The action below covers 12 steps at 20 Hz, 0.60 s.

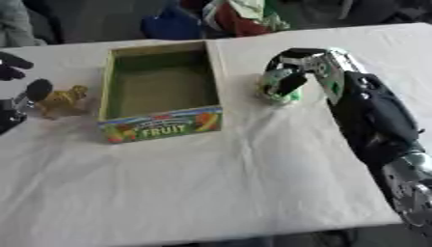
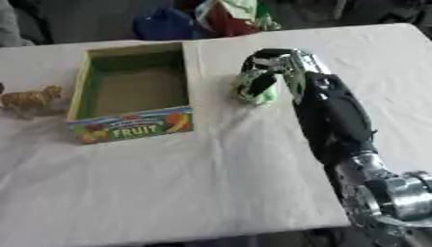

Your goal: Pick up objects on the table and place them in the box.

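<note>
An open box (image 1: pixel 160 126) marked FRUIT stands on the white tablecloth, left of centre, and its inside looks empty. To its right lies a small green and white object (image 1: pixel 278 94). My right hand (image 1: pixel 297 65) arches over it from the right, with curled fingers round the object. A small yellow-brown toy animal (image 1: pixel 60 100) stands left of the box. My left hand (image 1: pixel 17 82) shows at the far left edge, beside the toy, with dark fingers close to it but not closed on it.
The white cloth (image 1: pixel 219 183) covers the table, with its front edge low in the view. Coloured items (image 1: pixel 236 17) lie beyond the table's far edge.
</note>
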{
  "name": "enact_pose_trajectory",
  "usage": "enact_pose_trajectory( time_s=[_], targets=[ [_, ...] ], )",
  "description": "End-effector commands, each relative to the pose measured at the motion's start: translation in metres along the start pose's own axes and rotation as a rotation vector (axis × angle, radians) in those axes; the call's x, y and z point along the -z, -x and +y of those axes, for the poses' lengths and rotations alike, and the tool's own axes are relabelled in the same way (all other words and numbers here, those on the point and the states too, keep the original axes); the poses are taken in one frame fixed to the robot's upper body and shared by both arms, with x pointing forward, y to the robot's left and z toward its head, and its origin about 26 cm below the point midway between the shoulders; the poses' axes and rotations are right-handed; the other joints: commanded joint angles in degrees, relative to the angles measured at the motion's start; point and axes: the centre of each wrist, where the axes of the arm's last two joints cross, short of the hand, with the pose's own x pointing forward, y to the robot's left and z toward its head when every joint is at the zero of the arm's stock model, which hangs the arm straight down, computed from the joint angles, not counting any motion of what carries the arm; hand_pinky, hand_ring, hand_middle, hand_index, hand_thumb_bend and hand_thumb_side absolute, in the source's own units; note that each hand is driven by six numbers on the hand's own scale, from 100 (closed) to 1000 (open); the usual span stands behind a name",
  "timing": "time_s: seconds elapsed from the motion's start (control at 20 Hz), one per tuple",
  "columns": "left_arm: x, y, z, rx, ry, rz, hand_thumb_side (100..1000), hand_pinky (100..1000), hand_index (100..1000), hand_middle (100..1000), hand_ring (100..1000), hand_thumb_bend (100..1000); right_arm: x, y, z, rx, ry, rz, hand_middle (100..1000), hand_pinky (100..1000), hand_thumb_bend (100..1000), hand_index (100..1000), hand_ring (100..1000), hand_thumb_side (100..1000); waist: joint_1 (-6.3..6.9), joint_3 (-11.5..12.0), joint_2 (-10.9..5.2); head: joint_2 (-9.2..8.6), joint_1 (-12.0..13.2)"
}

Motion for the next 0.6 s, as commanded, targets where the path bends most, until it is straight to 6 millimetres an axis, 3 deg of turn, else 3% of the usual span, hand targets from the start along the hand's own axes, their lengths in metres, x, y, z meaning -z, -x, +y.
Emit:
enact_pose_trajectory(
  time_s=[0.05, 0.35, 0.6],
  targets=[
    [0.003, -0.001, 0.009, 0.019, -0.009, -0.019, 941, 706, 667, 651, 630, 863, -0.007, 0.007, -0.011, -0.010, 0.024, 0.014, 648, 679, 239, 733, 514, 103, 0.16, -0.15, -0.84, -0.50, -0.06],
    [0.003, -0.001, 0.008, 0.016, -0.010, -0.021, 946, 705, 668, 652, 631, 851, -0.008, -0.001, -0.019, -0.019, 0.089, -0.009, 295, 462, 215, 437, 250, 100, 0.22, -0.08, -0.84, -0.49, -0.18],
    [0.003, -0.001, 0.008, 0.011, -0.009, -0.025, 947, 705, 668, 652, 631, 848, -0.018, -0.027, -0.055, -0.060, 0.242, -0.114, 248, 427, 217, 398, 218, 100, 0.24, 0.09, -0.91, -0.43, -0.42]
  ],
)
